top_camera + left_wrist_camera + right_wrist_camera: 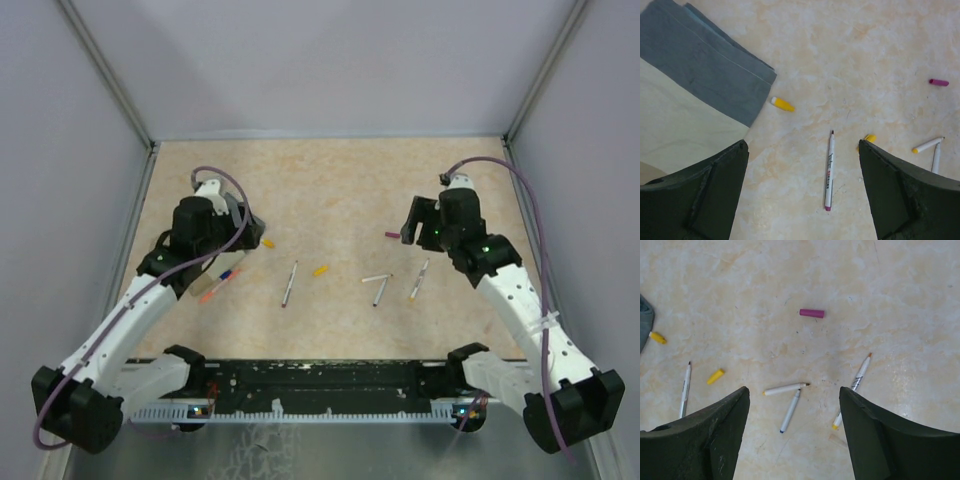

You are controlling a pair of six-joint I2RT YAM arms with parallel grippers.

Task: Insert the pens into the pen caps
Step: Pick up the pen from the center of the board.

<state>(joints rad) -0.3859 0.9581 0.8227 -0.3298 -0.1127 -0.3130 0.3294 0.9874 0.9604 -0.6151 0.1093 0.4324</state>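
Note:
Several white pens lie uncapped on the beige table: one (pixel 290 283) in the middle, two touching at their tips (pixel 377 285), and one (pixel 419 280) to the right. A yellow cap (pixel 267 243), a second yellow cap (pixel 320 270) and a magenta cap (pixel 392 236) lie loose. My left gripper (pixel 245 225) is open and empty above the magenta-ended pen (pixel 829 171), with a yellow cap (pixel 783 104) ahead of it. My right gripper (pixel 412 222) is open and empty above the two touching pens (pixel 785 388), with the magenta cap (pixel 811 313) beyond.
A grey and beige cloth pouch lies at the left in the left wrist view, mostly hidden under the left arm from above. Two coloured sticks (pixel 222 281) lie beside the left forearm. Walls enclose the table on three sides.

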